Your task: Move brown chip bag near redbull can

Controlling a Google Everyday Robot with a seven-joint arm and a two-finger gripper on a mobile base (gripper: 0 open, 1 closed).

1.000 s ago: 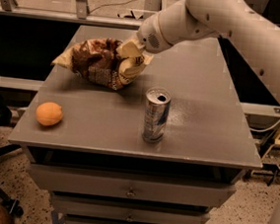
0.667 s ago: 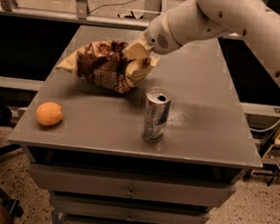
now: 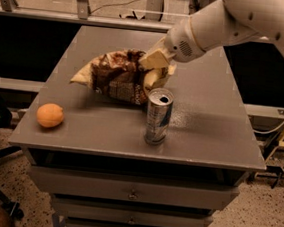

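Landmark: the redbull can stands upright on the grey worktop, near its front edge and about mid-width.

Brown chip bag: lies just behind the can and to its left as the camera sees it. Its nearest corner is very close to the can's top, and I cannot tell whether the two touch.

Bag's long axis: runs crosswise behind the can, from a pale yellow end well to the can's left to a bunched end just behind the can.

End effector: sits directly behind the can's top and a little above it. It is clenched on the bunched end of the bag, with foil pinched between two pale fingers.

Key relation: the bag trails leftward from the end effector, while the can sits straight in front of it, toward the worktop's front edge.

Arm: white and thick, it comes in from behind and to the right of the can and slants down toward it, wrist tipped downward.

Bag's contact with the worktop: its lower edge seems to rest on the surface behind the can, but I cannot be sure.

Judgement: the bag already looks near the can, but it is still being carried to the right before letting go.

Risk: any further push forward could tip the slim can.

Orange fruit: well to the can's left, near the front edge.
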